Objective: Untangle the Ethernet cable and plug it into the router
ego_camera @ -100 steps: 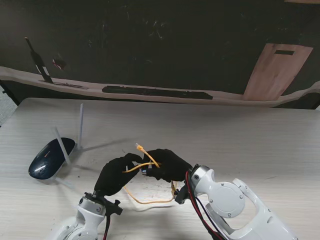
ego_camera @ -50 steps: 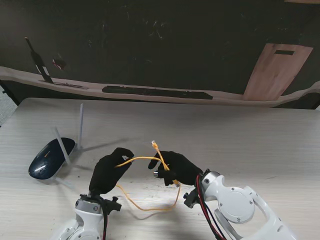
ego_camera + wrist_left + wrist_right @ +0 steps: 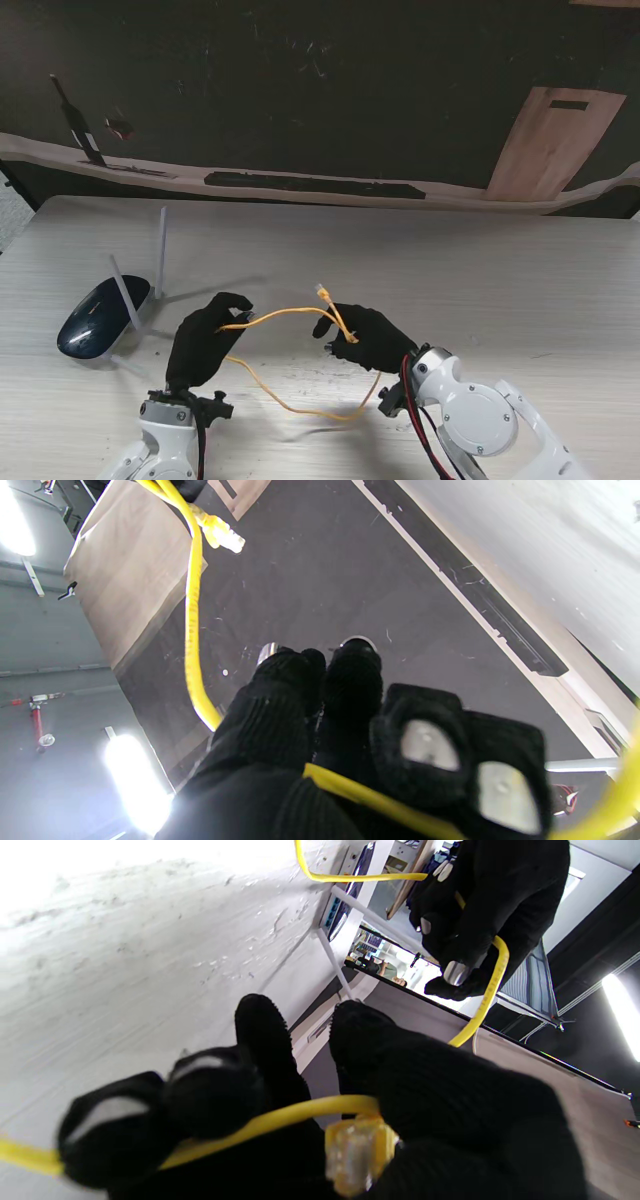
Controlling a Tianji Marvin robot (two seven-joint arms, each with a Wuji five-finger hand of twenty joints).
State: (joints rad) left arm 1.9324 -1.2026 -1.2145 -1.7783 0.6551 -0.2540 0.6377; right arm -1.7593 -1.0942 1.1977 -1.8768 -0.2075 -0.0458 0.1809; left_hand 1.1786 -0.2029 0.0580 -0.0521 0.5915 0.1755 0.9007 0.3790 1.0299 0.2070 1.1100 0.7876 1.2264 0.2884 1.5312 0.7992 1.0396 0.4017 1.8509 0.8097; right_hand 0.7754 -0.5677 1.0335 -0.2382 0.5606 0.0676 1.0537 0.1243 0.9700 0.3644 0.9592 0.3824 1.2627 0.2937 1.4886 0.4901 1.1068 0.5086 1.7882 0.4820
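Spanning the gap between both gloved hands, the yellow Ethernet cable runs as a thin, round-jacketed lead. The left robot hand is clamped on the cable, its fingers curled with the cable crossing the palm. The right robot hand is likewise clamped on the cable near one end; a translucent yellow plug projects up beyond it toward the far side. From the left robot hand a slack loop hangs near the surface and rises back to the right robot hand. The dark blue router, with white antennas, lies at the left, apart from the cable.
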